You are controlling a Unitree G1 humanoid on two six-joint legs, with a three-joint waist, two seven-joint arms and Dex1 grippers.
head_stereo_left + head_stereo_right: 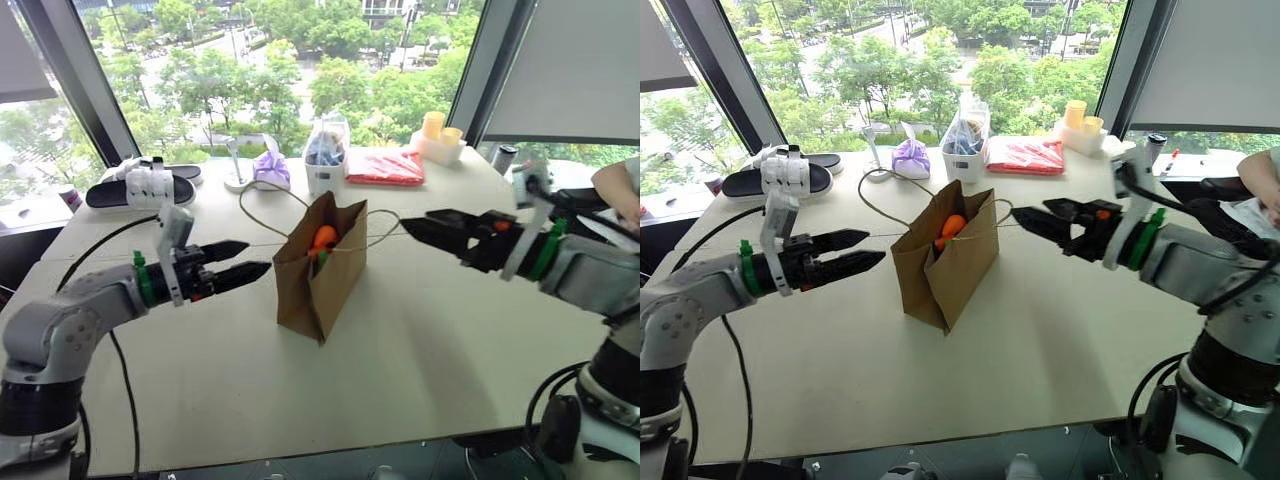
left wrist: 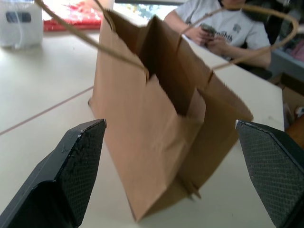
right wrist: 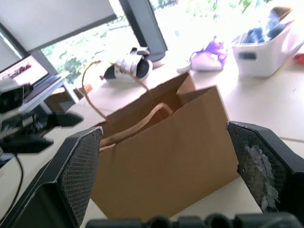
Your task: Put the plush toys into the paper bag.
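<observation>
a: so where does it stand? the counter point(image 1: 420, 340) carries the paper bag point(image 1: 322, 270) upright at its middle, and the orange plush toy point(image 1: 325, 237) sits inside the mouth, a bit of green against it.

b: looks like an early step. left claw point(image 1: 243, 262) and right claw point(image 1: 420, 226) both hang open, empty, on either side, apart from the bag. next i'd just bring the arms in and grip the bag from either side.

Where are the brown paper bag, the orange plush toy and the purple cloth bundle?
Brown paper bag point(image 1: 318, 275): left eye view, front wall.
Orange plush toy point(image 1: 324, 237): left eye view, top, inside bag.
Purple cloth bundle point(image 1: 911, 158): right eye view, middle.
</observation>
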